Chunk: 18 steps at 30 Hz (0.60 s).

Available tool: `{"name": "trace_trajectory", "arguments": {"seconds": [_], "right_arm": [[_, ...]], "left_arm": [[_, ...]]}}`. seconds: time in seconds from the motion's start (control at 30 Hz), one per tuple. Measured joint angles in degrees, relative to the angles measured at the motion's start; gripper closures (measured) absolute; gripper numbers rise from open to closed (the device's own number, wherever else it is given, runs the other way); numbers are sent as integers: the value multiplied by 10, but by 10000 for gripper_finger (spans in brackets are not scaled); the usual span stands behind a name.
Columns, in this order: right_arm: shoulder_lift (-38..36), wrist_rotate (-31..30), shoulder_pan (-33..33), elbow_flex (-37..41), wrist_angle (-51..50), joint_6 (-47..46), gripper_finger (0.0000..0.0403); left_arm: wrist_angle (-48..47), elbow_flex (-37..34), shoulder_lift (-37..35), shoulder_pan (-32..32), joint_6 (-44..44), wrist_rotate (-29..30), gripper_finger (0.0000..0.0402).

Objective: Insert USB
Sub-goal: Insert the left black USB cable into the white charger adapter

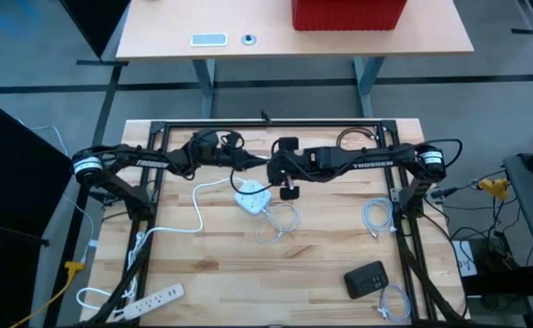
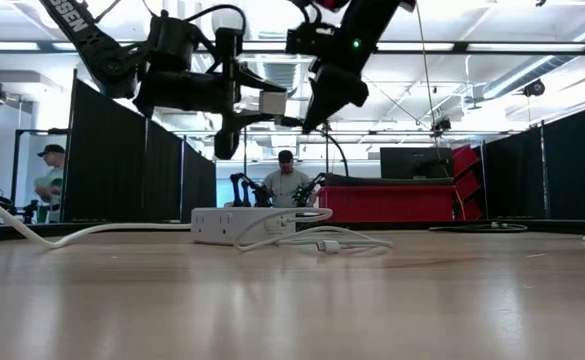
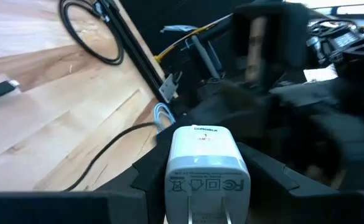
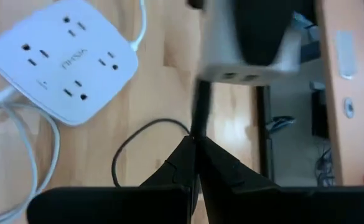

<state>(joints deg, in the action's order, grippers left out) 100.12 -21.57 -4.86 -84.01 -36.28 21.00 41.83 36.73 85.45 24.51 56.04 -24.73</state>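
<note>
Two end effectors meet in the air just above the middle of the bench [image 1: 202, 273]. The left end effector [image 3: 200, 205] is clamped on a white USB charger block [image 3: 201, 163], its fingers pressing on either flank, prongs pointing back toward the wrist. In the low view the charger [image 2: 272, 102] hangs well clear of the wood. The right end effector [image 4: 195, 163] is closed tight, fingertips together on a thin dark cable end [image 4: 200, 112] that reaches up to the charger's port face [image 4: 241, 74]; whether the plug is in a port I cannot tell. On the bench, at about 6 o'clock from the pair in the high view, lies a white power strip [image 1: 252, 196] beside a coiled white cable [image 1: 280, 223]. A dark box [image 1: 366, 279] sits toward 4 o'clock.
</note>
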Motion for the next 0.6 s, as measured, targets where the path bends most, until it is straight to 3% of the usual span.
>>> {"name": "trace_trajectory", "arguments": {"seconds": [0.1,0.6], "right_arm": [[-8,-23,1,0,10,0,403],[-21,-24,7,1,-21,-27,403]], "left_arm": [[0,0,0,0,-3,2,257],[-11,0,-2,0,-9,-6,257]]}}
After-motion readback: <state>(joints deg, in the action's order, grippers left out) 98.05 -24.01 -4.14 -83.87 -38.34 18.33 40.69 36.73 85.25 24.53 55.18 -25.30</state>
